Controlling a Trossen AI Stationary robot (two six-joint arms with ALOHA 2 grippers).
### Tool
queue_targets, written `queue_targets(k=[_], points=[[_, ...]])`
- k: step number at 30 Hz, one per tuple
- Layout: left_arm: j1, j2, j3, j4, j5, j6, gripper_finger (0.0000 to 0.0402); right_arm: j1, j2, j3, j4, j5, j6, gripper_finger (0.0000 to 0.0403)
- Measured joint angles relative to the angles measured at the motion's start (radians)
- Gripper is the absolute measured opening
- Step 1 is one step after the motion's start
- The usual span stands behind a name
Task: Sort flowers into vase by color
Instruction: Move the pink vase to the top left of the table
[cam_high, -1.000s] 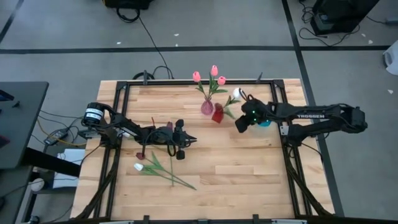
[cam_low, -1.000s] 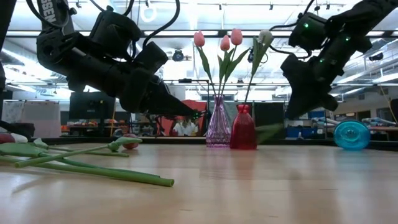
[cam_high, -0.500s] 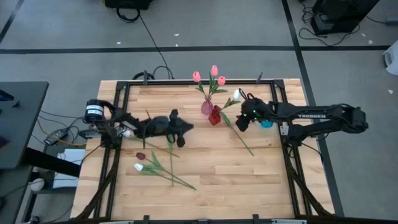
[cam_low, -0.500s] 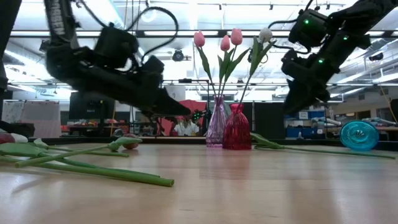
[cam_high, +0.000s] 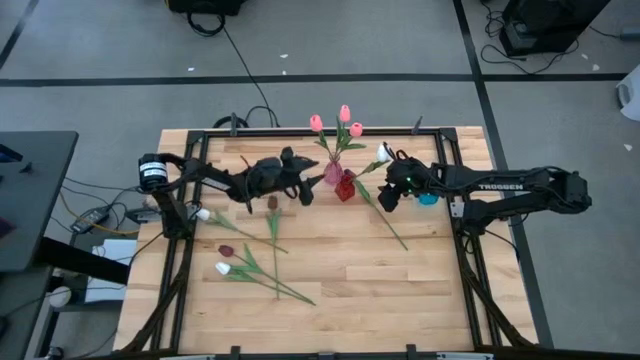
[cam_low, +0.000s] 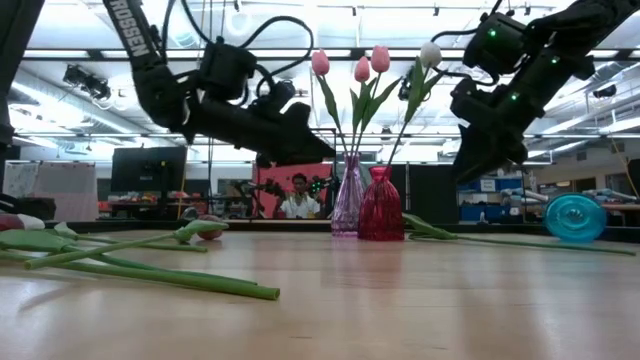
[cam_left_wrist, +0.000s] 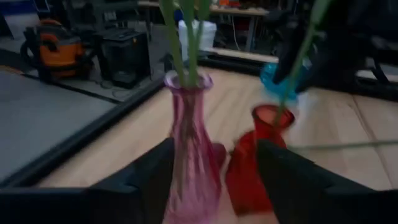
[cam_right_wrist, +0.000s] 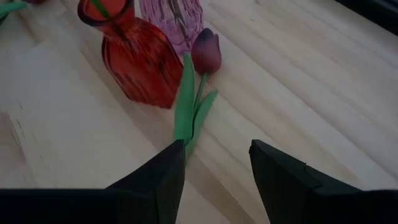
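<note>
- pink vase (cam_high: 332, 172) holds three pink tulips (cam_high: 344, 114); red vase (cam_high: 346, 186) holds one white tulip (cam_high: 382, 151).
- maroon tulip (cam_right_wrist: 206, 51) lies beside the red vase; others (cam_high: 240, 258) lie on the table (cam_high: 400, 290).
- left gripper (cam_high: 306, 180) and right gripper (cam_right_wrist: 214, 165) both gape, empty.

The left gripper (cam_high: 308, 187) is now carried empty and open-jawed to the pink vase (cam_high: 332, 172), its maroon tulip (cam_high: 272, 212) left on the table.

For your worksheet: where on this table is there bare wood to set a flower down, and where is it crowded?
Free: the near right part of the table, beyond the loose flowers on the left. Crowded: the far middle, where the pink vase, red vase, left gripper and right gripper cluster.
</note>
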Motion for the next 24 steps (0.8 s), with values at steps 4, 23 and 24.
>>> queue_targets(k=[4, 23, 24], points=[[0.007, 0.038, 0.077, -0.012, 0.013, 0.05, 0.0276, 0.0, 0.0, 0.0, 0.019, 0.001, -0.023, 0.0192], [0.049, 0.23, 0.273, -0.02, -0.025, 0.022, 0.0237, 0.068, 0.0, 0.0, 0.073, 0.009, -0.029, 0.0191], [0.049, 0.23, 0.273, -0.02, -0.025, 0.023, 0.0221, 0.069, 0.0, 0.0, 0.073, 0.012, -0.029, 0.0191]])
